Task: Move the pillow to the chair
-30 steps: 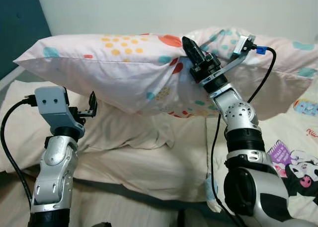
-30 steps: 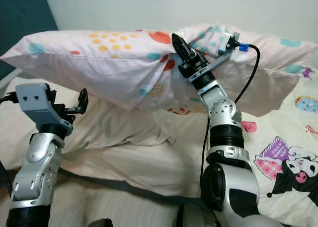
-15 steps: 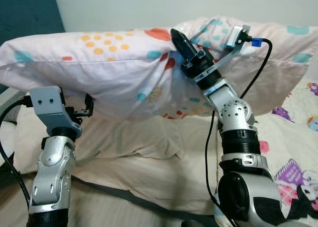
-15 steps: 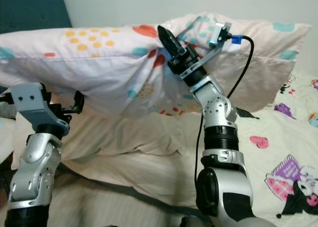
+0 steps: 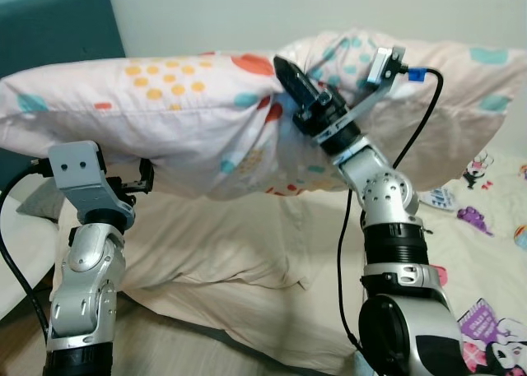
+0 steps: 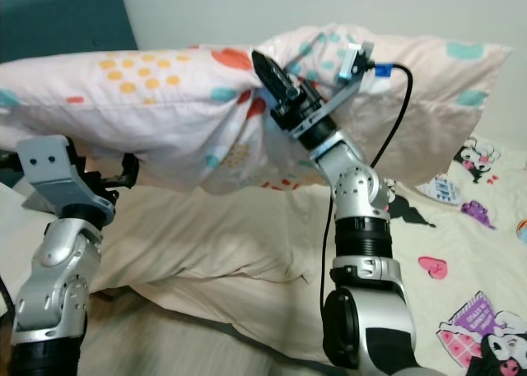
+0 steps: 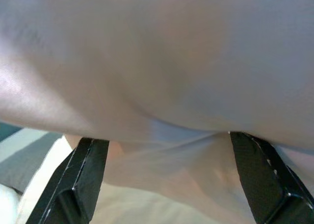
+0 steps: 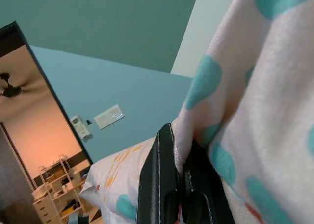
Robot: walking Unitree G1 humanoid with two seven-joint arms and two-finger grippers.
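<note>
The pillow is pale pink with orange, red and teal dots, and it hangs lifted above the bed, stretched across both eye views. My right gripper is raised at the pillow's middle, shut on a bunched fold of its cover. In the right wrist view the black fingers pinch the dotted fabric. My left gripper sits low under the pillow's left half, open. Its two fingers are spread wide below the pillow's underside, with nothing between them.
Below lies a bed with a rumpled cream sheet and a cartoon-print sheet to the right. A teal upholstered panel stands at the upper left against a white wall. The right wrist view shows a teal wall and a doorway.
The whole picture has shifted: more of the teal panel has come into sight at the left and the cartoon print has slid right. The pillow stays held by the right gripper, the left below it.
</note>
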